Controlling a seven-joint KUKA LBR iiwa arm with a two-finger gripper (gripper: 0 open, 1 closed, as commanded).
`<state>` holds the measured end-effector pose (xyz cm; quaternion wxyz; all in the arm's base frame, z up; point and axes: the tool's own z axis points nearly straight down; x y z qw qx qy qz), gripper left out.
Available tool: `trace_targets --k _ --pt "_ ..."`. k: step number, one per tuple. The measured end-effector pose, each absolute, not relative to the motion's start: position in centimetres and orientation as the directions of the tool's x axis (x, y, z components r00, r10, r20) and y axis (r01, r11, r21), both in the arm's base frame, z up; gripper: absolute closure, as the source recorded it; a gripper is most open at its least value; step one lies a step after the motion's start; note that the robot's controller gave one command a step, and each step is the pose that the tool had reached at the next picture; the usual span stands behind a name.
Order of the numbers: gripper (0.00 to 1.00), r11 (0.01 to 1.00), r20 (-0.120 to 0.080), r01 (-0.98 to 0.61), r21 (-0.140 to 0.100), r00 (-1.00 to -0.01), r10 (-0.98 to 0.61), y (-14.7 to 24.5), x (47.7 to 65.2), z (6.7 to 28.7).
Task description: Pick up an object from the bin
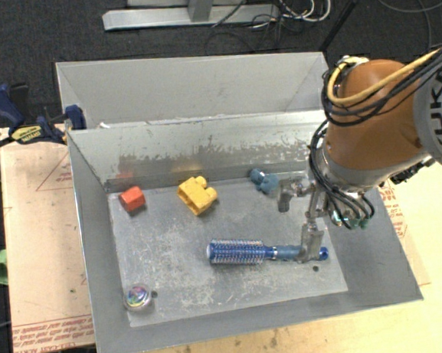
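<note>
The grey bin holds a blue hairbrush at lower centre; the gripper, fingers spread apart and empty, stands over its handle end at lower right.

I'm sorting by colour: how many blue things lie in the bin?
2: a blue bristled plastic hairbrush mid-floor, and a small blue lump by the back wall. The arm may hide more.
</note>
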<state>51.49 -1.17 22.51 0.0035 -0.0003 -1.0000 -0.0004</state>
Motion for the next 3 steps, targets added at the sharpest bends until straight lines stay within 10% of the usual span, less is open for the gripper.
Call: trace_targets --k 1,2,3 --pt "0.0 0.994 0.006 0.106 0.001 -0.994 0.106 -5.2 53.1 6.8" --pt "1.0 0.995 0.0 0.104 0.001 -0.995 0.104 -5.1 53.3 7.2" --pt "1.0 0.996 -0.012 0.085 -0.003 -0.996 0.084 -14.5 54.1 30.6"
